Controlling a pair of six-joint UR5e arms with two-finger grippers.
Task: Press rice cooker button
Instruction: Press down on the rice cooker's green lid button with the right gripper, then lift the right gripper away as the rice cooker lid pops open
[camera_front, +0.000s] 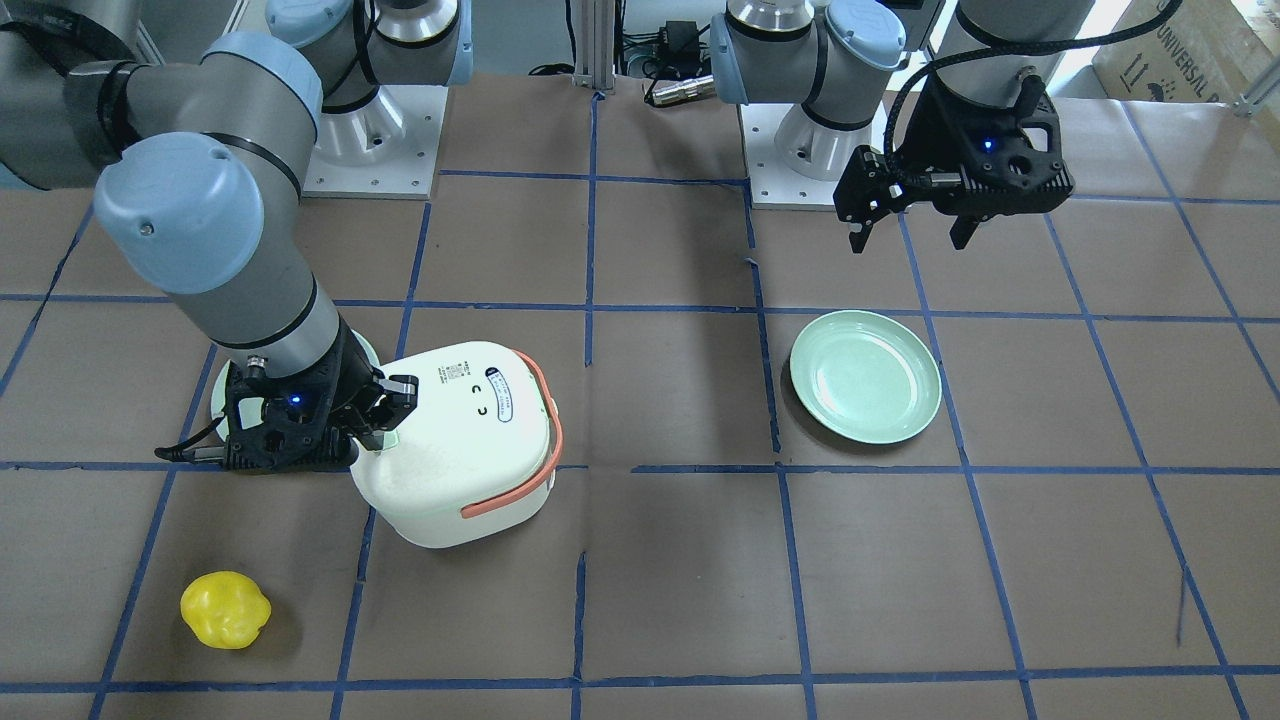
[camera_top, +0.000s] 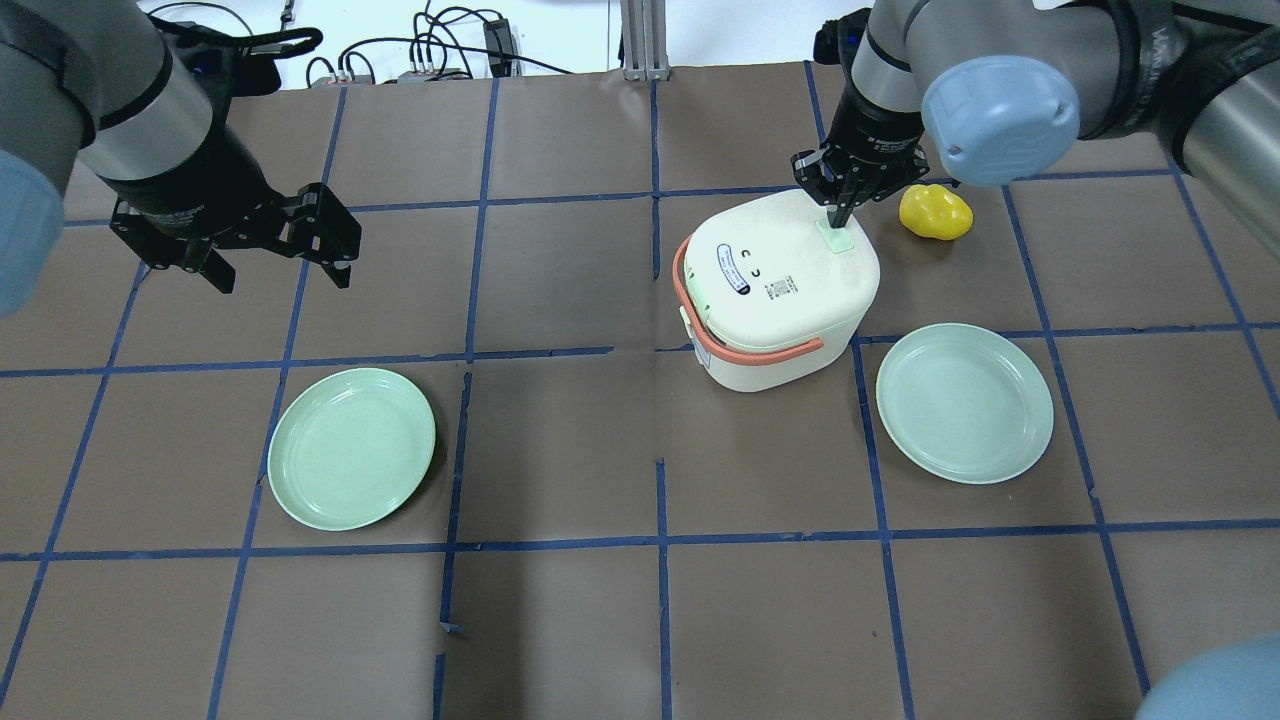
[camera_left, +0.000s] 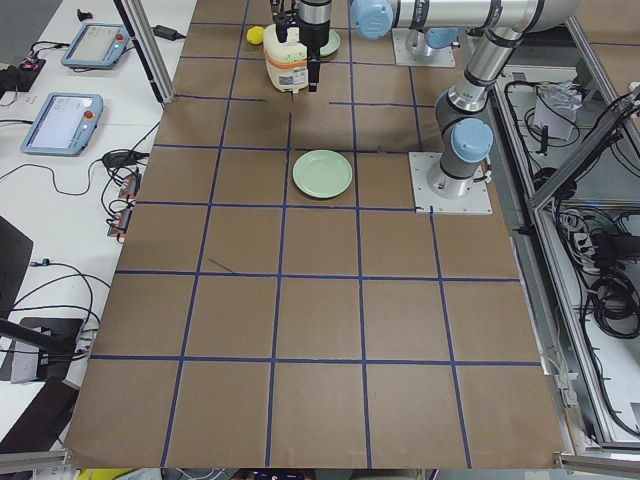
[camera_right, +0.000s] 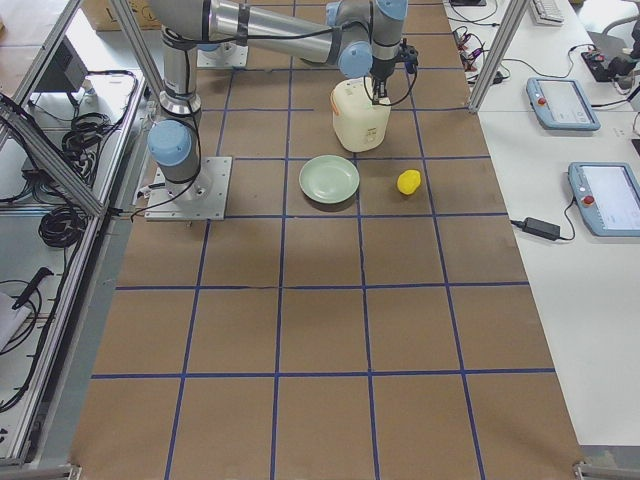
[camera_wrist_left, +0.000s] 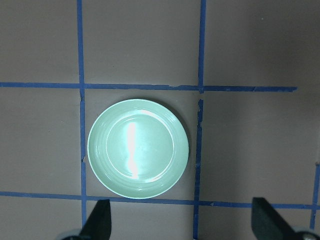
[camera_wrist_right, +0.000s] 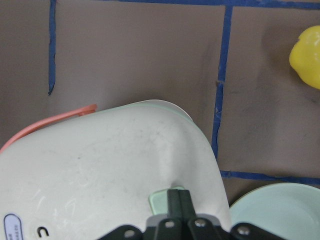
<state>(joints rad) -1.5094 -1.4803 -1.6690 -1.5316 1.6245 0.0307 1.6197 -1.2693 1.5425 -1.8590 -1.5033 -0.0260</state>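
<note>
Right gripper (camera_wrist_right: 178, 202): fingers pinched together with no gap, tip set on the pale green button (camera_wrist_right: 160, 202) at the lid edge of the rice cooker (camera_top: 780, 290); whether the button is depressed cannot be told. Cooker is white with an orange handle (camera_top: 760, 352), and stands on the table (camera_top: 560, 620) beside a green plate (camera_top: 964, 402) and a yellow lumpy object (camera_top: 936, 212), near both. Lid label (camera_top: 731, 270): blue-outlined oval, print too small to read; two "C"-like marks beside it. Left gripper (camera_top: 282, 275) hangs spread wide, holding nothing, above the table near a second green plate (camera_wrist_left: 138, 148). Front view: right arm hides most of the green plate by the cooker. Carton (camera_front: 1200, 40) at far edge, cut off by the frame, reads "UNIVERSAL".
</note>
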